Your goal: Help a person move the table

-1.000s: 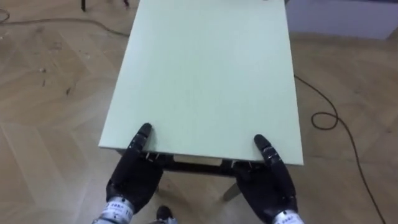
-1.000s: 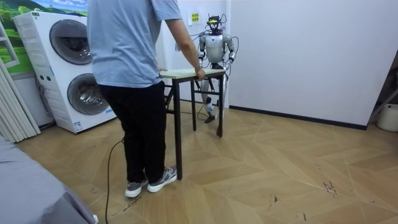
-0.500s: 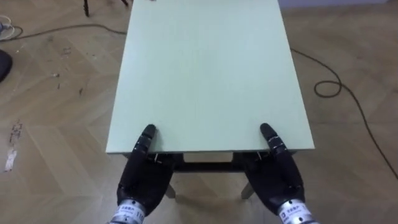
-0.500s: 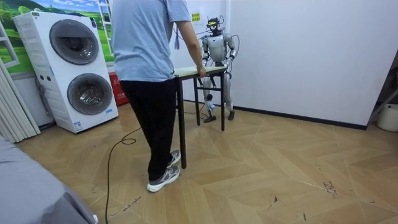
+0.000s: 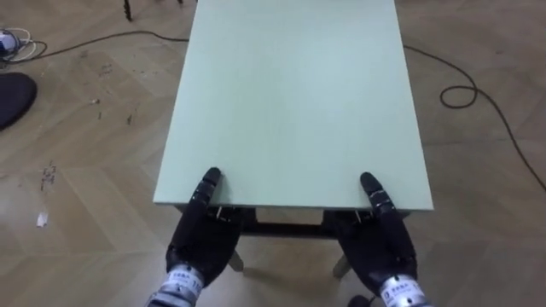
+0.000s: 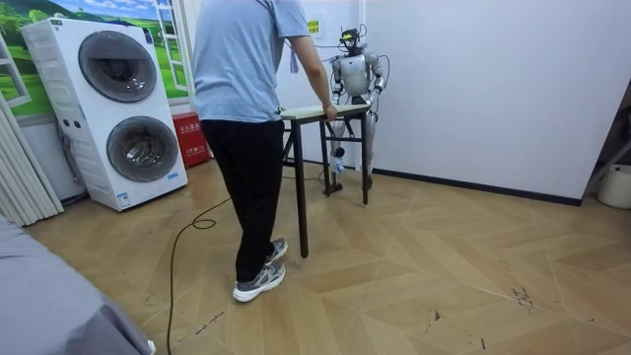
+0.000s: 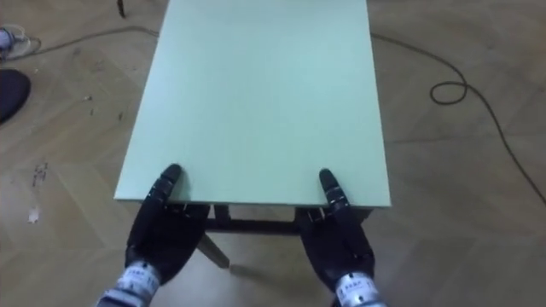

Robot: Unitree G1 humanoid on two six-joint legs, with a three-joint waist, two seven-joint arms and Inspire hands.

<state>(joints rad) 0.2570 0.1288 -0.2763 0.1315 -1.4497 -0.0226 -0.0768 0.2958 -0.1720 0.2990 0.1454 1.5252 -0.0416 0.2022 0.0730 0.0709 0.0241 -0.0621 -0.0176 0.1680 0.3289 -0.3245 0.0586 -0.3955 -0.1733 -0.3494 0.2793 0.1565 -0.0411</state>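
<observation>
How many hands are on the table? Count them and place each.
3. The robot's left hand and right hand grip the near edge of the table at its corners; a person's hand holds the far end. The person's other hand may be hidden.

I watch the pale green rectangular table (image 5: 294,94) run off the eye views' top edge; its near edge hides part of my left hand (image 5: 200,246) and right hand (image 5: 380,247). The room view crops the person (image 6: 245,89) above the shoulders.
</observation>
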